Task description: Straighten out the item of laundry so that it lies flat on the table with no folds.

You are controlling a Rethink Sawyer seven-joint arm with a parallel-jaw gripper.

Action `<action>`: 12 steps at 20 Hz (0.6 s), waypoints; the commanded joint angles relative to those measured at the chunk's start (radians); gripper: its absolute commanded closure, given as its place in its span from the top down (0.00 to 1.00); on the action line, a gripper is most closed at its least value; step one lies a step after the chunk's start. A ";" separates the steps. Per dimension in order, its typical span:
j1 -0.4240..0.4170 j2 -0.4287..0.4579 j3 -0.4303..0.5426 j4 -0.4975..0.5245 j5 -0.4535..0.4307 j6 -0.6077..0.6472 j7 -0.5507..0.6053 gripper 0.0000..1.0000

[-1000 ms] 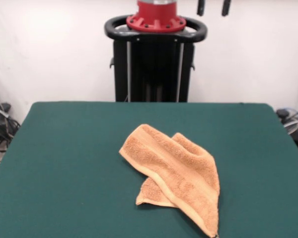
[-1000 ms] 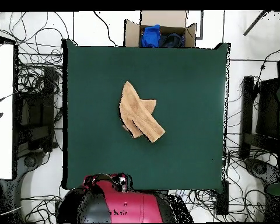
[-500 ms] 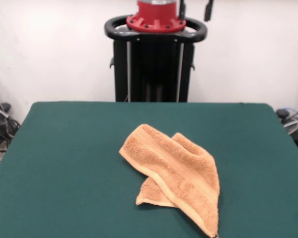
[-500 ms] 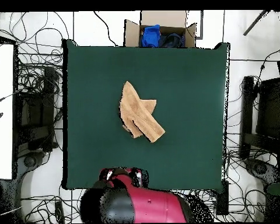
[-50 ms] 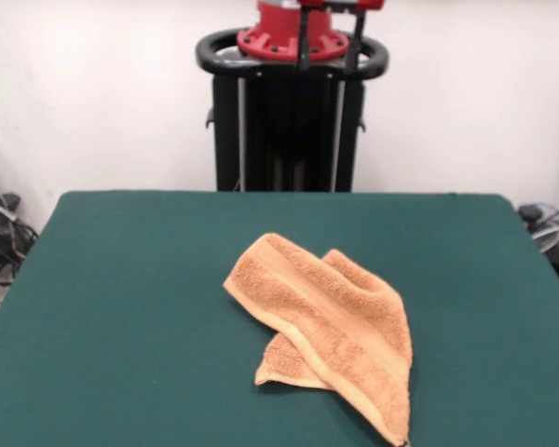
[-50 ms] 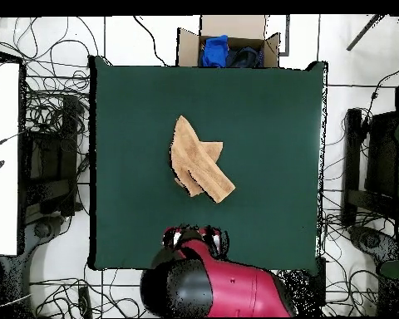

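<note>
Orange-tan towel (image 5: 328,328) lay folded over itself mid-table (image 5: 130,279), its long axis running diagonally from far-left toward near-right. High above the far edge hung the gripper (image 5: 330,37), two fingers spread apart and empty, the towel well nearer.

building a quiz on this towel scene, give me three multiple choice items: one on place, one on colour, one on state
1. Where does the towel lie?
A. near the table's middle
B. hanging off an edge
C. in the cardboard box

2. What colour is the table top?
A. white
B. dark green
C. red

3. How does the towel lie?
A. flat, fully spread
B. rolled into a tube
C. folded over itself

Answers: 1 A, the overhead view shows green on every side of it; 2 B, both views show dark green; 3 C, layers overlap and one corner pokes out beneath.
</note>
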 commanded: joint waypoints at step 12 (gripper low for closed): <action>0.005 0.296 -0.083 0.079 -0.199 -0.252 0.174 1.00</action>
